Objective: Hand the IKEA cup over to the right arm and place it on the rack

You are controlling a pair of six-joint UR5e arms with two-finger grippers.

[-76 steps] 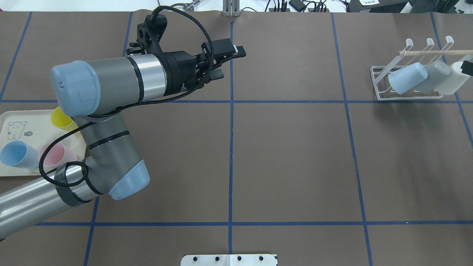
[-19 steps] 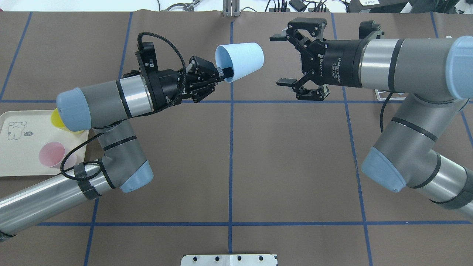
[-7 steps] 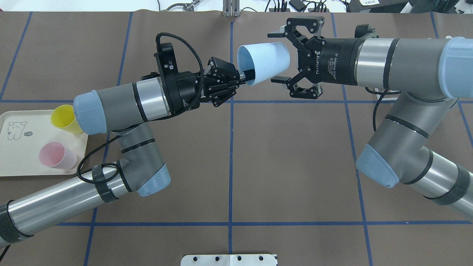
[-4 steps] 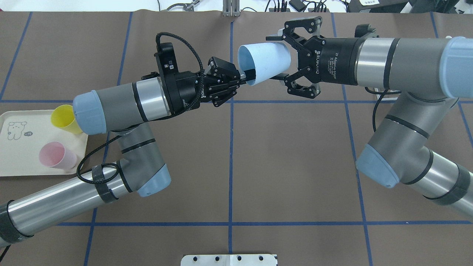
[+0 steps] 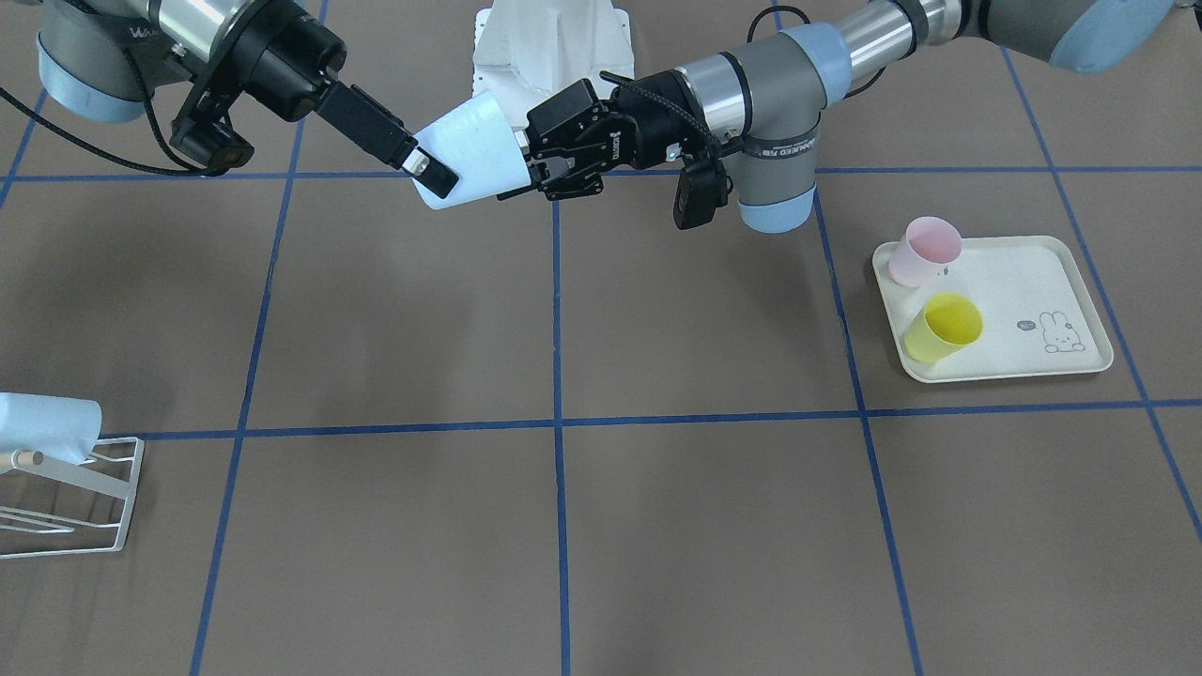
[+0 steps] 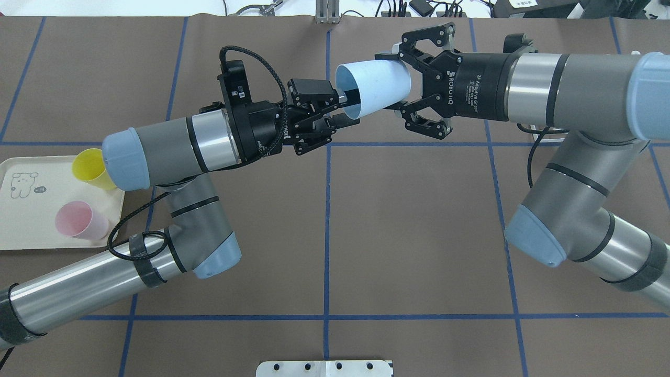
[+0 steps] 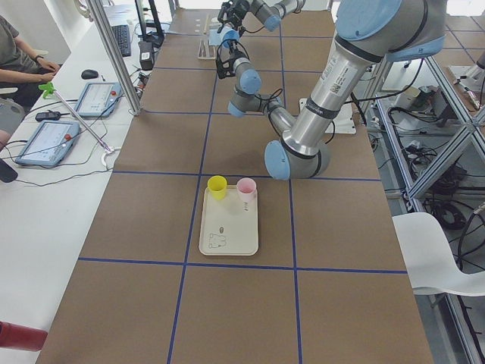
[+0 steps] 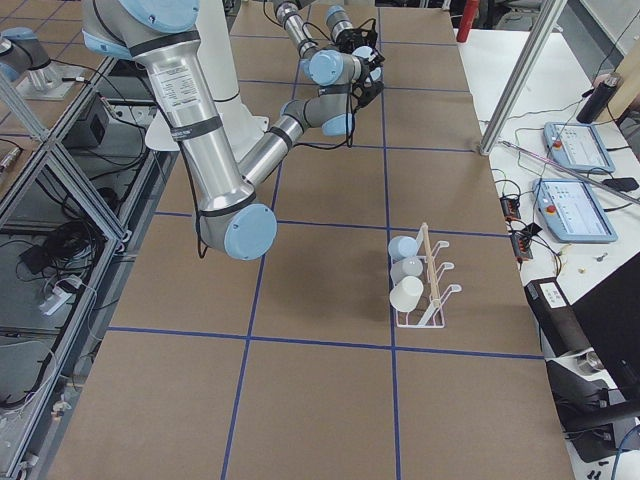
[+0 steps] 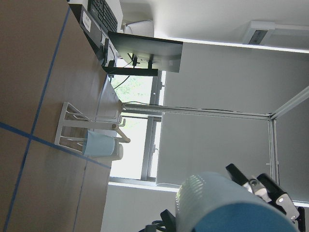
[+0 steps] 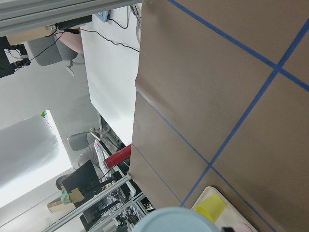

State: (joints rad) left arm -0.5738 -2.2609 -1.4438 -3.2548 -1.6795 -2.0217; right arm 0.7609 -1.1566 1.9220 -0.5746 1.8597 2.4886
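The light blue IKEA cup (image 6: 377, 84) lies on its side in the air above the far middle of the table, mouth toward my left arm. My right gripper (image 6: 388, 79) is shut on its base end, one finger on each side of the cup. My left gripper (image 6: 352, 110) is open at the rim, with one finger inside the mouth and the other below the cup. From the front, the cup (image 5: 474, 155) hangs between both grippers. The white wire rack (image 8: 425, 290) stands at the far right, also seen as the rack (image 5: 94, 483), with three cups on it.
A cream tray (image 6: 21, 230) at the left edge holds a yellow cup (image 6: 90, 167) and a pink cup (image 6: 78, 220). My right arm covers most of the rack from overhead. A seated person (image 7: 19, 53) and tablets are at a side bench.
My right gripper closed on the cup's base end. My left gripper's fingers then spread apart at the rim. The cup stayed almost still.
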